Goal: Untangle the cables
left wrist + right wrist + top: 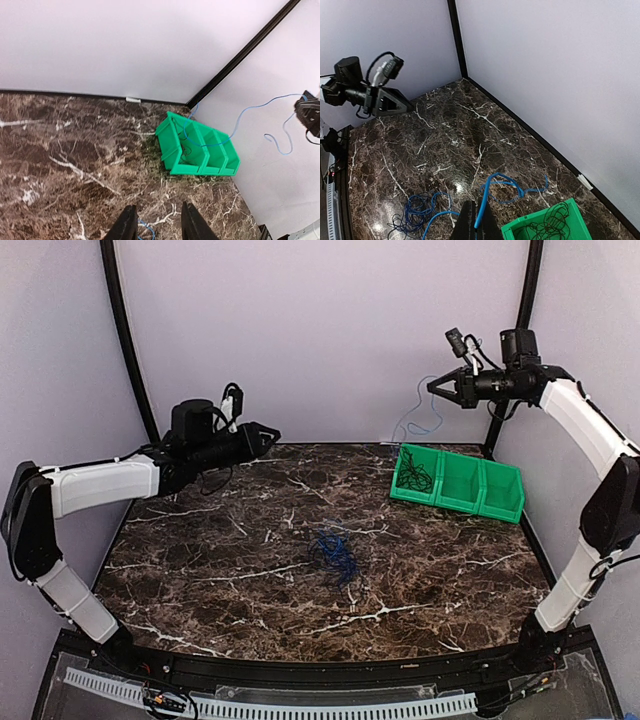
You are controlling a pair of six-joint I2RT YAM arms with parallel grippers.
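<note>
The cables lie partly as a loose blue clump [333,555] in the middle of the marble table, also low left in the right wrist view [415,210]. My right gripper [432,388] is raised high at the back right, above the bin's left end. In its own view it [476,201] is shut on one thin blue cable [485,190], which hangs down in loops [405,425] [250,107] toward the bin. Black cables [413,475] [550,220] lie in the bin's left compartment. My left gripper [272,435] [158,206] hovers open over the back left, holding nothing.
A green three-compartment bin [500,508] [172,150] [530,216] stands at the back right by the wall. Black frame posts [125,335] rise at both back corners, with white walls close behind. A ridged white strip runs along the near edge.
</note>
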